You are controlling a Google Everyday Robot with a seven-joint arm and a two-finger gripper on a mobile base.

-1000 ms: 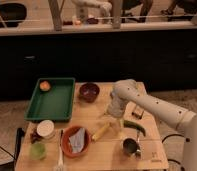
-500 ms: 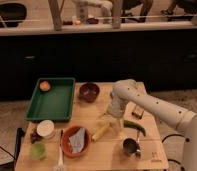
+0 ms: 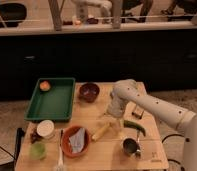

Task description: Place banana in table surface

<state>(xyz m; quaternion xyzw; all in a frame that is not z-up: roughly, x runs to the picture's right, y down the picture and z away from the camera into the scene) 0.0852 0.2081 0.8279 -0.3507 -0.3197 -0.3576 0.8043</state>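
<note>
The pale-yellow banana (image 3: 100, 132) lies at a slant on the light wooden table surface (image 3: 97, 152), between the orange bowl and the dark green vegetable. My gripper (image 3: 111, 119) hangs at the end of the white arm (image 3: 142, 100), which reaches in from the right. It is just above the banana's upper right end. Whether it touches the banana cannot be made out.
A green tray (image 3: 52, 100) holding an orange fruit (image 3: 44, 85) sits at the back left, a brown bowl (image 3: 89, 91) beside it. Near the front are a white bowl (image 3: 45, 128), a green cup (image 3: 38, 150), an orange bowl (image 3: 74, 141), a dark green vegetable (image 3: 133, 126) and a metal cup (image 3: 130, 146).
</note>
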